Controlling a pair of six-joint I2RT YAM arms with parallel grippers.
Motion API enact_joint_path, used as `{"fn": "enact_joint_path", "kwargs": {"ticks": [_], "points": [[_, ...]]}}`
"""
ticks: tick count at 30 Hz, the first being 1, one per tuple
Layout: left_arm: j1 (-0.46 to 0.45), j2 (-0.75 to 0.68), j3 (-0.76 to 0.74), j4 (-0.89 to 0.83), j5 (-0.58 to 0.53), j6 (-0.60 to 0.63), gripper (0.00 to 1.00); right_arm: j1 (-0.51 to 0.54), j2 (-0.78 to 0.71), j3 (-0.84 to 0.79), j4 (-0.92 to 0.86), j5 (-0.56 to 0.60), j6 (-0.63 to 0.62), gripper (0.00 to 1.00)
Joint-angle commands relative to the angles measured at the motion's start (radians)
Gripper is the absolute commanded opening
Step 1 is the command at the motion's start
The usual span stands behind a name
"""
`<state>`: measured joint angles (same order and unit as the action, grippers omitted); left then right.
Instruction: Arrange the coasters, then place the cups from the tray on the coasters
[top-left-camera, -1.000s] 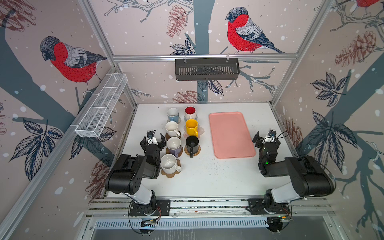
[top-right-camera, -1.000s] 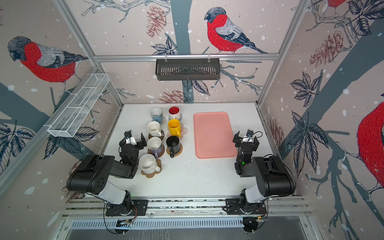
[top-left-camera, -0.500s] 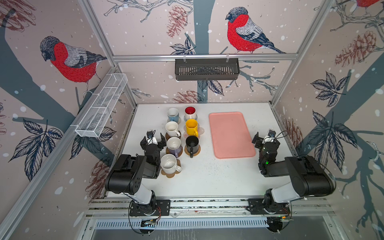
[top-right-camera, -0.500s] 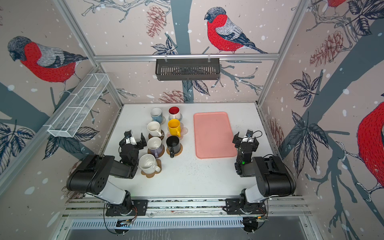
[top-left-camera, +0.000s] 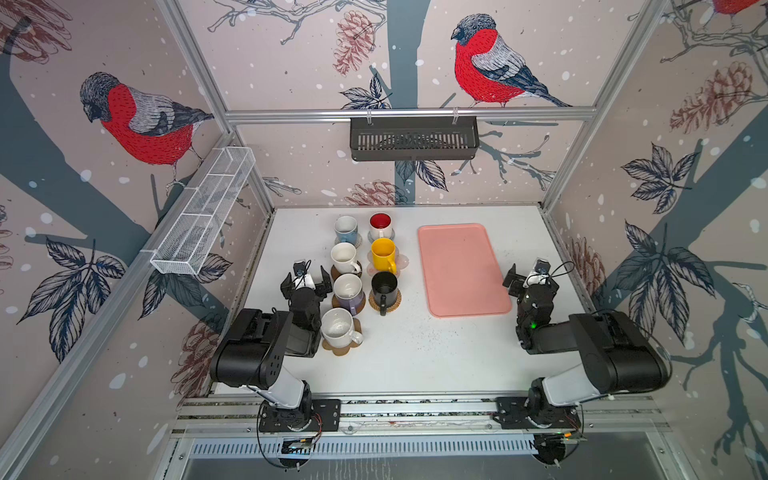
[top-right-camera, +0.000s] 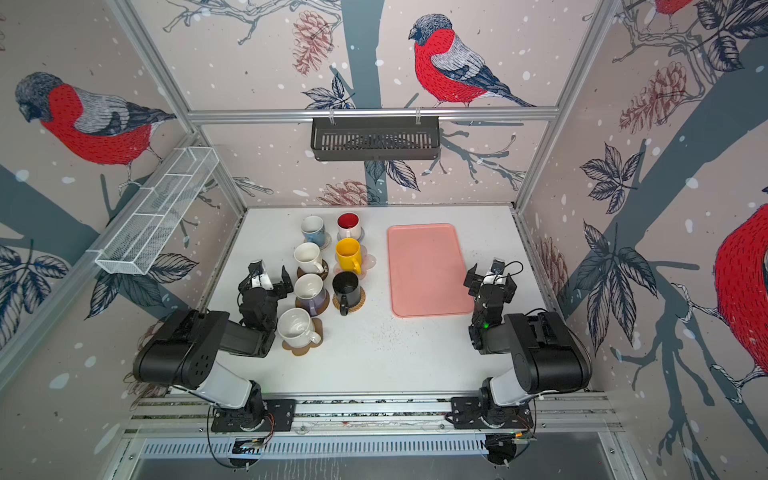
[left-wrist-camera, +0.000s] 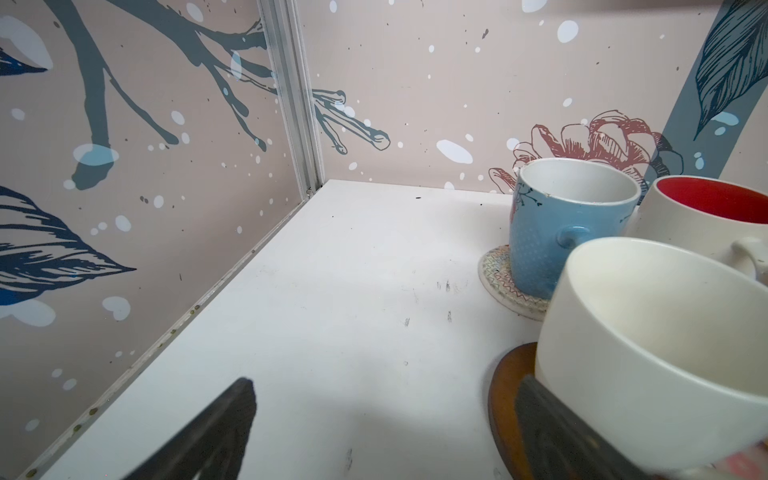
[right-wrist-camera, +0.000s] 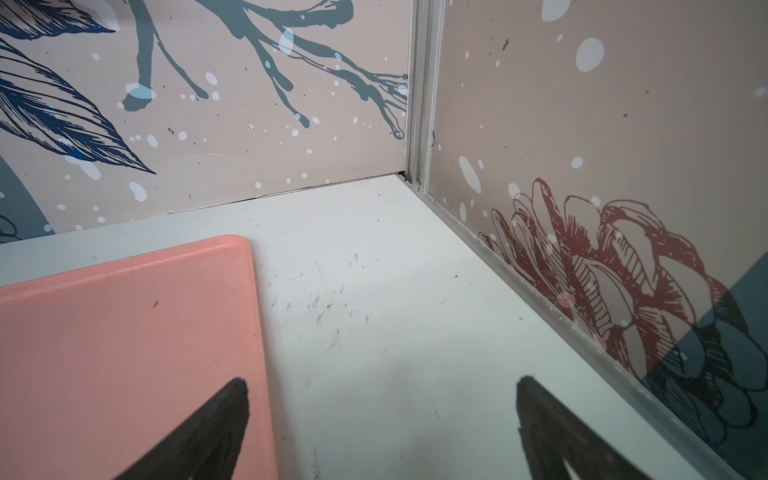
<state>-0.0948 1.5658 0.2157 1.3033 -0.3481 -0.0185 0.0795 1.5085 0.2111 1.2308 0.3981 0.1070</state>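
The salmon-pink tray (right-wrist-camera: 124, 353) lies flat on the white table (right-wrist-camera: 395, 291), its rounded corner toward the aluminium post (right-wrist-camera: 422, 91). The right gripper (right-wrist-camera: 382, 384) has 2 dark fingers (right-wrist-camera: 199, 436) spread wide apart.

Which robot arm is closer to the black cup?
Left. Only the lavender cup separates the left end effector from the black cup; the right end effector sits beyond the tray.

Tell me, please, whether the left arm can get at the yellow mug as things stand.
Probably only from above: the cream mug and lavender mug stand between the open left hand and the yellow mug.
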Motion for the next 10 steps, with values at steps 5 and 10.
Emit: {"fn": "enact_joint_path", "kwargs": {"ticks": [5, 10], "points": [[0.0, 0.0, 0.004, 0.044, -0.011, 0.017, 0.97, 0.003, -0.001, 0.004, 0.014, 0.011, 0.002, 1.0], [0.0, 0.0, 0.004, 0.046, -0.011, 0.016, 0.97, 0.001, 0.0, 0.007, 0.01, 0.005, 0.003, 0.99]]}}
